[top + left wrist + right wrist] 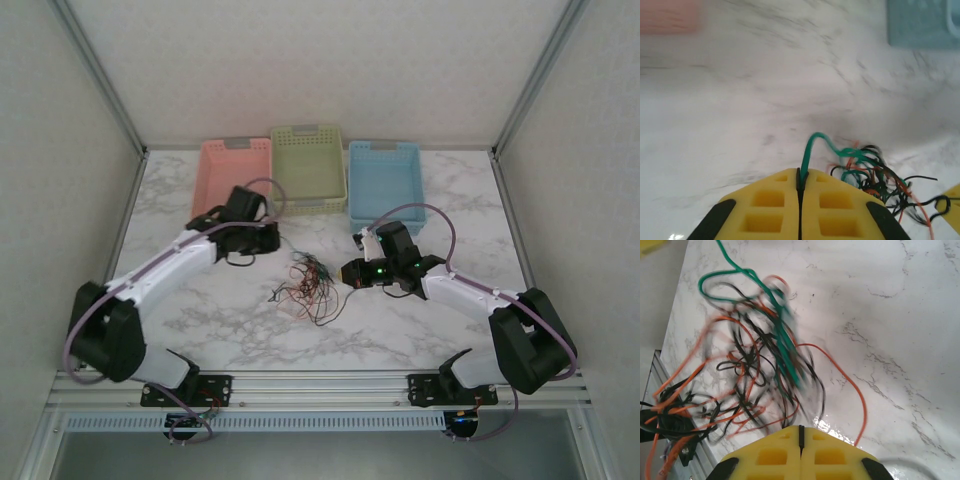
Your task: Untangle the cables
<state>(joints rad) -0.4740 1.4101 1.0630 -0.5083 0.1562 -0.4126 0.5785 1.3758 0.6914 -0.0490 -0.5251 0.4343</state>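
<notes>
Three baskets stand in a row at the far edge of the marble table (200, 320): a pink basket (232, 175) on the left, a pale green basket (308, 165) in the middle and a blue basket (385, 180) on the right. Near the middle of the table, in front of the green basket and between the two arms, lie the cables (308, 285), a loose knot of hair-thin wires in red-orange, black, green and a dark brownish tone.

From above, the left gripper (272, 240) sits just beside the far left edge of the tangle, and the right gripper (347, 272) sits just beside its right edge, the two pointing roughly toward each other.

In the left wrist view, the left gripper (801, 175) has its yellow pads pressed together on a green cable (812, 145), which arches up out of the seam and curves over into the cables (870, 175) lying to the right on the marble.

In the right wrist view, the right gripper (801, 432) is also fully closed, pad against pad. The cables (760, 355) spread out in front of it, partly blurred, with the green cable (789, 352) running through the black and orange loops. One orange strand curves down to just beside the right pad. Whether any wire is caught in this closed seam cannot be told.
</notes>
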